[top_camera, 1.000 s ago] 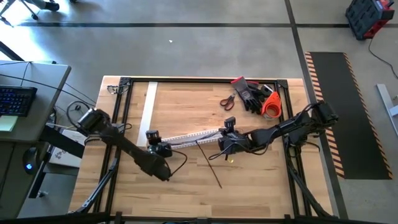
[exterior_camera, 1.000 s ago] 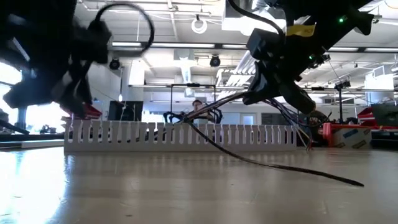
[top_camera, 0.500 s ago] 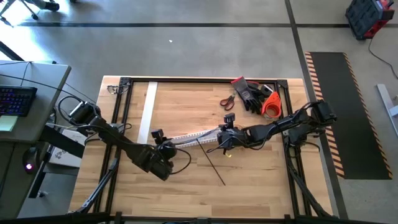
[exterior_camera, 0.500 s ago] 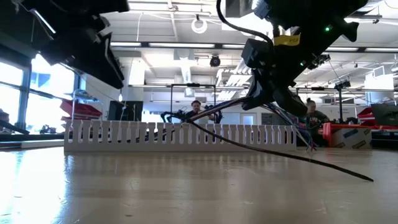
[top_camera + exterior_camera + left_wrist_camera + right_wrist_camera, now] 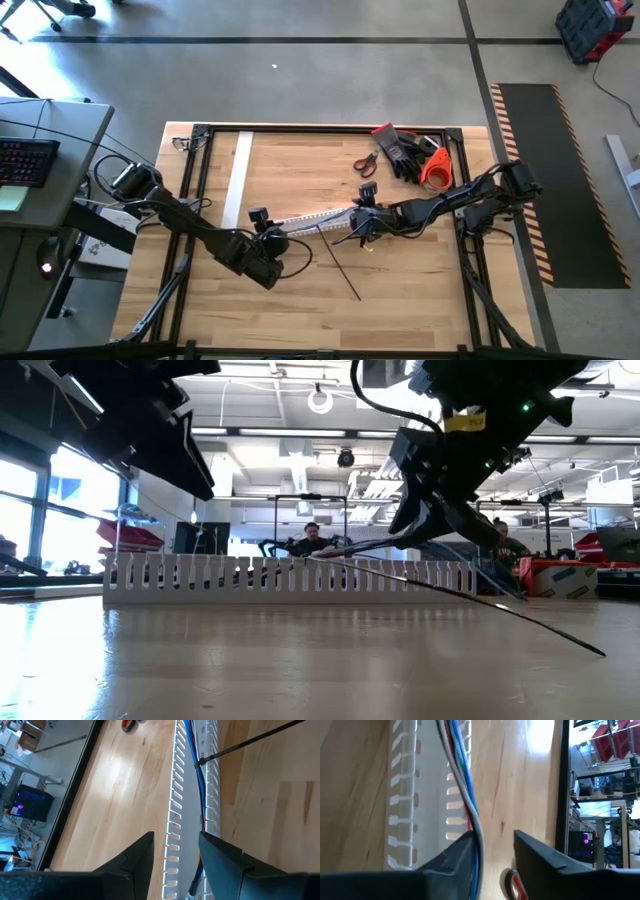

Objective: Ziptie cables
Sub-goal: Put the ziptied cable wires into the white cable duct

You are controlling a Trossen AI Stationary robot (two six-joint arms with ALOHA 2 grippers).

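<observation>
The cables (image 5: 199, 785), blue, red and grey wires, lie lengthwise inside the white comb-toothed duct (image 5: 310, 218). A black ziptie (image 5: 202, 760) loops round them, and its long tail (image 5: 340, 265) slants out over the wood. My left gripper (image 5: 175, 847) is open above the duct's left end (image 5: 272, 230), one finger to each side of it. My right gripper (image 5: 492, 837) is open at the duct's right end (image 5: 352, 228). The cables (image 5: 460, 765) run out of the duct and past it. My right gripper is open, and the cable bundle (image 5: 476, 827) lies along the inner side of one finger (image 5: 462, 852). The other finger stands clear of it. The fingers lie along the cables, coming from the table's right. In the low view the wires rise from the duct toward the gripper (image 5: 430, 525).
Red-handled scissors (image 5: 367, 160), black gloves (image 5: 405, 150) and an orange tape roll (image 5: 435, 170) lie near the far right corner. A white strip (image 5: 238, 180) lies at the far left. Black frame rails (image 5: 200, 180) edge the table. A person (image 5: 312, 538) sits beyond the duct.
My left gripper has moved toward the table's right along the duct, closer to the right gripper, and its arm has shifted its pose. My right gripper has hardly moved, and the ziptie tail lies about where it did before.
</observation>
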